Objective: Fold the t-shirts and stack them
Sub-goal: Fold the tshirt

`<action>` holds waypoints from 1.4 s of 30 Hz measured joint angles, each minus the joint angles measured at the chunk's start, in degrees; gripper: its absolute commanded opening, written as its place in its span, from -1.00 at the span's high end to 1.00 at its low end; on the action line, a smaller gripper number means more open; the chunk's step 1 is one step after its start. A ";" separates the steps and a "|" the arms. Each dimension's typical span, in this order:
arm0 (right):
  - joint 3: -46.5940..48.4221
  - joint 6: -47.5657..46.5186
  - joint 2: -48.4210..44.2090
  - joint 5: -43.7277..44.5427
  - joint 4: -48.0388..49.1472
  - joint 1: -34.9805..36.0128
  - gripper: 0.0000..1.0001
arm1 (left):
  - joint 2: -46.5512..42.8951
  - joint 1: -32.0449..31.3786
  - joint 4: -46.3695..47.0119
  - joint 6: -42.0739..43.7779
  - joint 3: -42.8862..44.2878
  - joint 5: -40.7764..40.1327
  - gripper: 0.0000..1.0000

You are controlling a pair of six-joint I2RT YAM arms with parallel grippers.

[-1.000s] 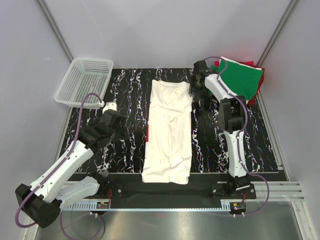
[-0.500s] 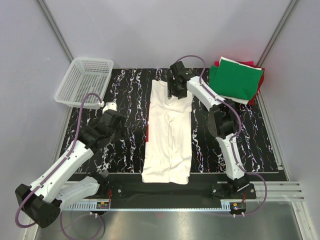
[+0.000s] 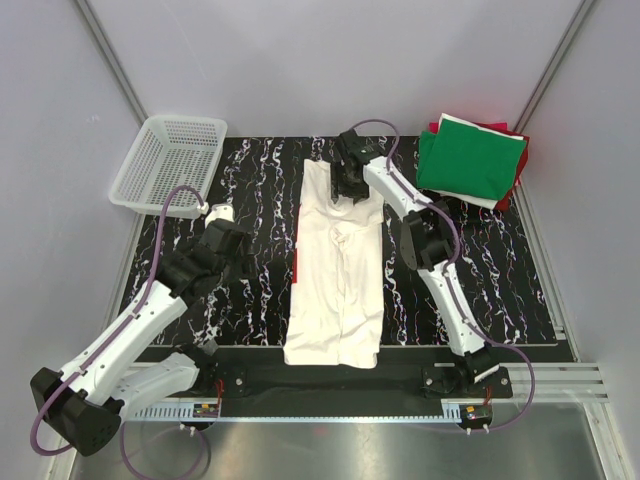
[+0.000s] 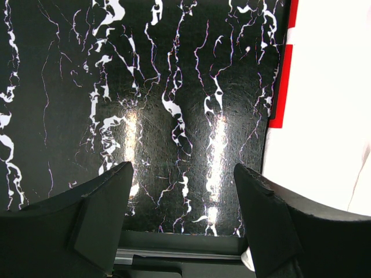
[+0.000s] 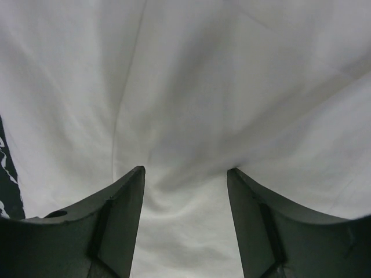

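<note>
A cream-white t-shirt [image 3: 337,265] lies folded into a long strip down the middle of the black marbled mat [image 3: 250,185]. My right gripper [image 3: 347,185] is open, its fingertips pressed down on the shirt's far end; the cloth [image 5: 191,87] fills the right wrist view and puckers between the fingers [image 5: 124,197]. My left gripper [image 3: 235,245] is open and empty over bare mat left of the shirt; its view shows the shirt's edge [image 4: 324,98] with a red strip at the right. Folded green [image 3: 472,158] and red [image 3: 497,128] shirts are stacked at the back right.
A white plastic mesh basket [image 3: 168,162] stands at the back left corner, partly off the mat. Grey enclosure walls and metal posts close in both sides. The mat's near edge meets a black rail [image 3: 330,380] by the arm bases.
My right gripper swung left from beside the green stack to the white shirt's far end and lowered onto the cloth. The left arm has not moved.
</note>
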 measured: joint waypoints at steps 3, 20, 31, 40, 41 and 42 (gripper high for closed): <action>9.55 0.26 5.60 0.20 -0.66 -0.28 -0.32 | 0.02 0.11 0.00 0.00 0.00 0.00 -0.52; 16.00 3.87 13.31 -4.00 23.32 -8.57 -0.47 | 2.73 1.62 0.00 0.09 0.00 0.13 -0.51; -4.39 -0.02 -2.34 -12.79 30.08 -7.04 -0.75 | 2.75 1.73 0.15 0.33 0.00 0.46 -0.51; -54.40 7.21 -63.65 -9.79 31.78 -4.74 -0.79 | 4.20 1.81 0.94 -0.20 -0.07 6.03 -0.44; -60.59 9.44 -70.51 -9.33 32.52 -4.74 -0.74 | 4.24 1.81 1.92 -0.68 -0.52 7.48 -0.44; -64.54 10.99 -75.34 -9.11 32.39 -4.74 -0.68 | 4.20 1.81 3.45 -1.22 -1.40 9.11 -0.44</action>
